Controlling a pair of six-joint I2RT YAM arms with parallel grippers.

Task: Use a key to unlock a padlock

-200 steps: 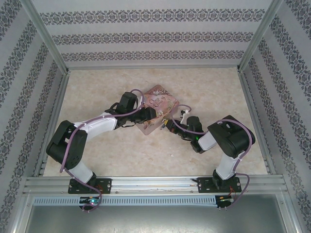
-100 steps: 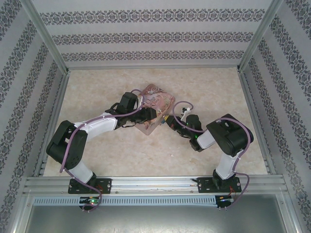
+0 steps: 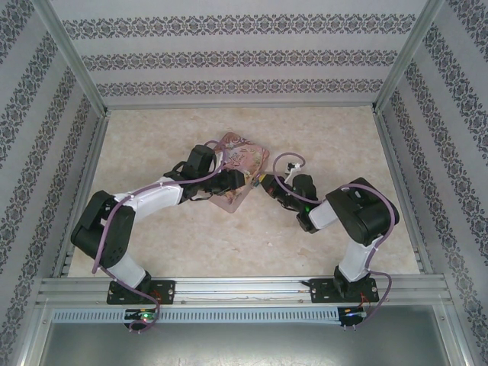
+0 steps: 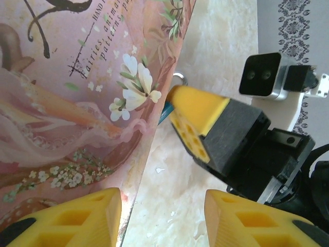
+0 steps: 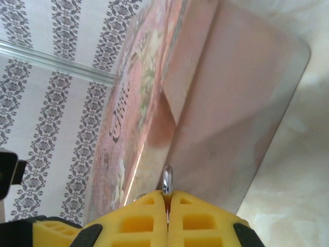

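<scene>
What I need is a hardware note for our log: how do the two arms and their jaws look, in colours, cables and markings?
The left arm and right arm both have black joint housings, white links and lilac cables looping alongside. The left gripper and right gripper carry yellow jaws with recessed cut-outs on black mounts. A silver-and-black camera sits on a white bracket at the right wrist.

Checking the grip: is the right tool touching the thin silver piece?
Touching. The right wrist view shows the right tool shut on the thin silver piece, with no gap.
</scene>
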